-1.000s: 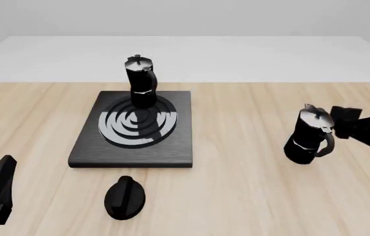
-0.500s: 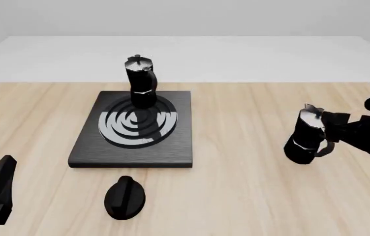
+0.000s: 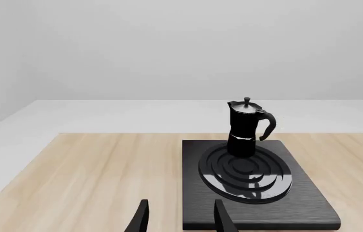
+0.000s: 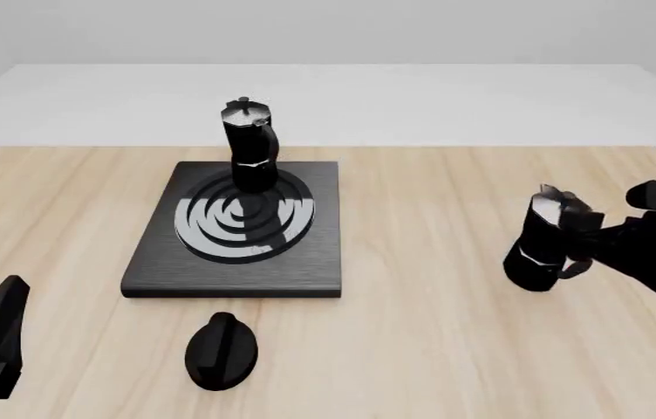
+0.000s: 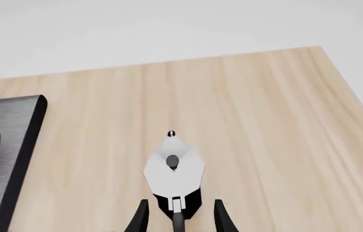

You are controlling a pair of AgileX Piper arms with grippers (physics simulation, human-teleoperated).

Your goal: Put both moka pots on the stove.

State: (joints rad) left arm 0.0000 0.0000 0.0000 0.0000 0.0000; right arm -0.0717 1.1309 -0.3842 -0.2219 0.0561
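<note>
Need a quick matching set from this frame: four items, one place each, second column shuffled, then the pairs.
Items:
1. black faceted moka pot with silvery lid on the far side
2. second black moka pot, near the right arm
3. black oval knob
4. left end effector

Places:
A. bare wood, right of the stove
B. table's near left corner, clear of everything
C. on the flat black stove slab, at the burner's far edge
D. on wood in front of the stove

Pairs: 1-C, 2-A, 3-D, 4-B
</note>
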